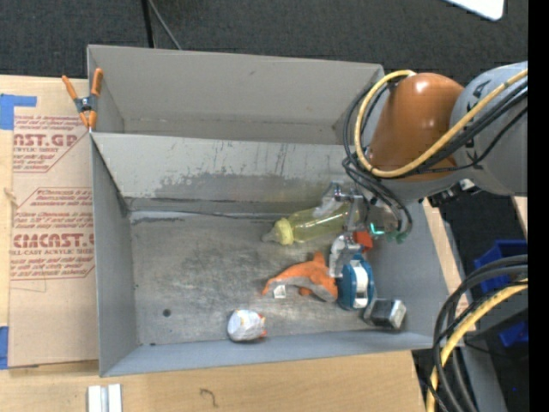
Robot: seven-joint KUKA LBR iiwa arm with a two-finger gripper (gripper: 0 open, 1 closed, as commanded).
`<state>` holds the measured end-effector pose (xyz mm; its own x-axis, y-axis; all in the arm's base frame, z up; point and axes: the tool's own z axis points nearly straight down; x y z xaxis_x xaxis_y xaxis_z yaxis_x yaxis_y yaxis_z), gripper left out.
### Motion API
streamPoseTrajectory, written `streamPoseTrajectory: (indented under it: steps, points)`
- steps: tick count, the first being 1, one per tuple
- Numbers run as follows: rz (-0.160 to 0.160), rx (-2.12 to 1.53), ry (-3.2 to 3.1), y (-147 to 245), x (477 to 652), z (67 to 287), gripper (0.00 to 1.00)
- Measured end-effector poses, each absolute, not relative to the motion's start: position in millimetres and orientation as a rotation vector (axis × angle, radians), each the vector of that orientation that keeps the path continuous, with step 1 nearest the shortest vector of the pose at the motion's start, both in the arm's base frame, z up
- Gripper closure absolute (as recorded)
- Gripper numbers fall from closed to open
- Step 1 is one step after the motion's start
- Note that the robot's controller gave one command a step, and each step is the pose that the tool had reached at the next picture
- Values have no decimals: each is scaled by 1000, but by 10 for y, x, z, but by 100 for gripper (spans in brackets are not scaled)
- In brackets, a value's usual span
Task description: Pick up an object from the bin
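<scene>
My gripper (340,223) is down in the right part of the bin, open. One finger stands behind and one in front of the right end of a pale yellow-green squeeze bottle (302,227), which lies on its side on the bin floor. Just in front of the near finger lie an orange plastic thing (300,278) and a blue round thing (352,285), touching each other.
A small grey and black block (386,313) rests at the front right corner. A white crumpled ball (246,324) sits by the front wall. The arm with its orange cover and yellow cables hangs over the bin's right wall.
</scene>
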<state>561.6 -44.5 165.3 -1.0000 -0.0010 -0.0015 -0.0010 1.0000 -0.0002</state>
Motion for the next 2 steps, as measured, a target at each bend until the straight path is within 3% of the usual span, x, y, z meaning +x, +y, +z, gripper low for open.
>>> streamPoseTrajectory:
  steps: [1, 2]
  points:
    - [-3, -67, 3131, -351, 5503, 1260, 0]
    - [-6, -347, 3073, -58, 5350, 821, 100]
